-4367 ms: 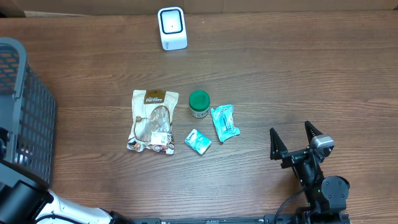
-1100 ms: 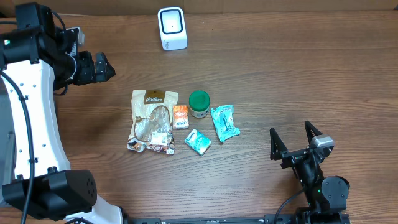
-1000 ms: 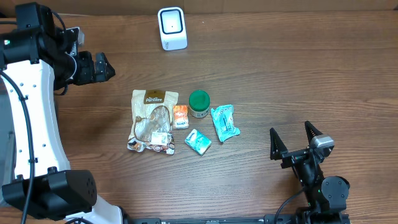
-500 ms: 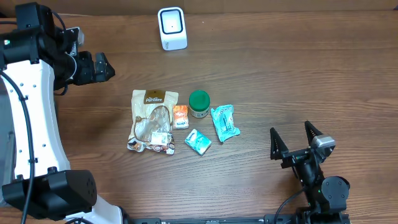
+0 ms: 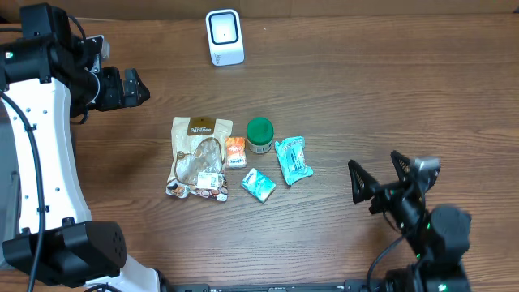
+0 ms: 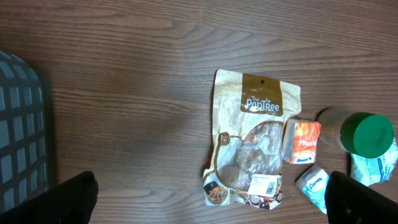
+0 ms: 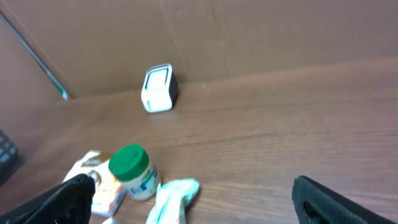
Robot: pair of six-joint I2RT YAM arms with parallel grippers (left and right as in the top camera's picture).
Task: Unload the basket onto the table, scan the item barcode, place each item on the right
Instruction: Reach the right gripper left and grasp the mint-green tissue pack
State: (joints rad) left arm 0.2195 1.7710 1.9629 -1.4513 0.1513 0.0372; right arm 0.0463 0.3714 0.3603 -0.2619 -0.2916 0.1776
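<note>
left claw (image 5: 139, 86): jaws spread wide, empty; right claw (image 5: 374, 161): jaws spread wide, empty

The scanner (image 5: 225, 36) stands at the table's (image 5: 389, 97) far edge; mid-table, from left to right, lie the snack bag (image 5: 199, 158), a sachet (image 5: 235, 152), the jar (image 5: 259, 135), a wrapper (image 5: 293, 160); a small packet (image 5: 258, 185) lies before the jar.

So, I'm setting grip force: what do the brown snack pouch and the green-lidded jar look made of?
The snack pouch looks like matte kraft paper with a clear plastic window showing the contents; its crinkled, shinier bottom edge hints at a film laminate. The jar seems rigid plastic: smooth opaque green lid, pale labelled body, though glass can't be ruled out.
</note>
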